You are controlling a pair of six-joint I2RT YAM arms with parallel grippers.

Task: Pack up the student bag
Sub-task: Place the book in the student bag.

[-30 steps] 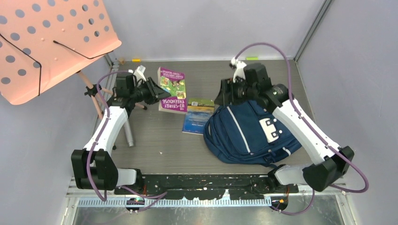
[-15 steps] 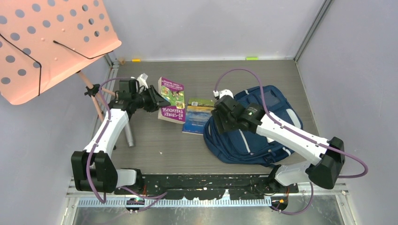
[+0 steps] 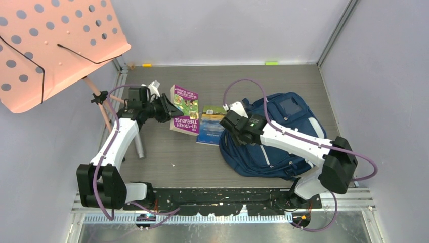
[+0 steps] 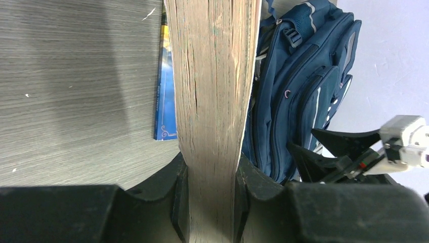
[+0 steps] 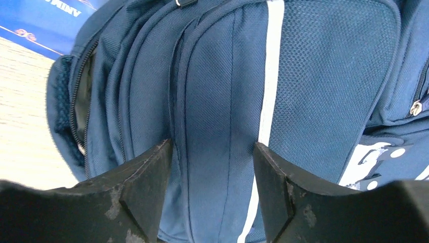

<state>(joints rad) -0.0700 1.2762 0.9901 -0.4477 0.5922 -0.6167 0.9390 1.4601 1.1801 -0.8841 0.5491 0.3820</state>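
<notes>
The navy student bag (image 3: 303, 121) lies on the table's right side, its opening end toward the books. It also shows in the left wrist view (image 4: 298, 76) and fills the right wrist view (image 5: 324, 76). My left gripper (image 3: 167, 109) is shut on a thick purple book (image 3: 184, 109), held on edge left of the bag; its page edge (image 4: 215, 76) sits between the jaws (image 4: 211, 192). My right gripper (image 3: 233, 124) is open at the bag's left end, jaws (image 5: 212, 152) spread over the blue fabric beside a white stripe, holding nothing.
A blue book (image 3: 210, 129) lies flat between the purple book and the bag, partly under the bag's edge. A pink perforated music stand (image 3: 50, 45) overhangs the left rear, with its pole (image 3: 101, 109) and a grey cylinder (image 3: 137, 147) beside my left arm. Walls close in on three sides.
My right arm swung from behind the bag forward and down to the bag's left end, reaching across the bag's top. My left gripper shifted the purple book slightly.
</notes>
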